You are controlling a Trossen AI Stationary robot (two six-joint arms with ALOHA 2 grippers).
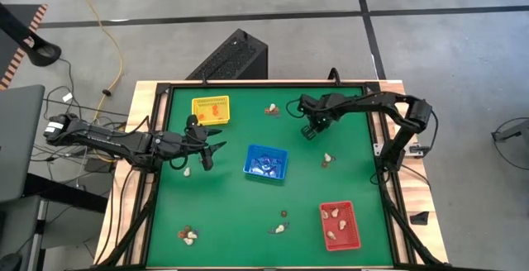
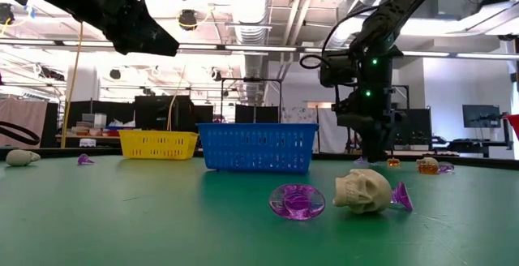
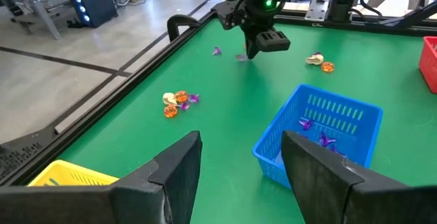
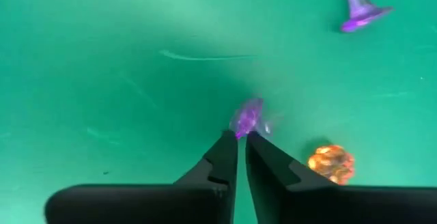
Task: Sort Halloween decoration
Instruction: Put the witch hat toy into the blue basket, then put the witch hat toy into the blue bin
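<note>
Purple trinket [image 4: 247, 117] pinched at right gripper [image 4: 240, 139] tips on green table [image 4: 102, 80]; orange trinket [image 4: 330, 163] beside; left gripper [image 3: 239, 157] part open, empty.

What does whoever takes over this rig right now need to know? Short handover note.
Right gripper: down at the mat's far side, fingers nearly together on a purple trinket; firm hold unclear.
Left gripper: open, empty, waiting beside the yellow tray.
Done: purple pieces in the blue tray, cream ones in the red tray, orange in yellow.
Left: loose trinkets on the green mat, including a cream skull up front.
</note>
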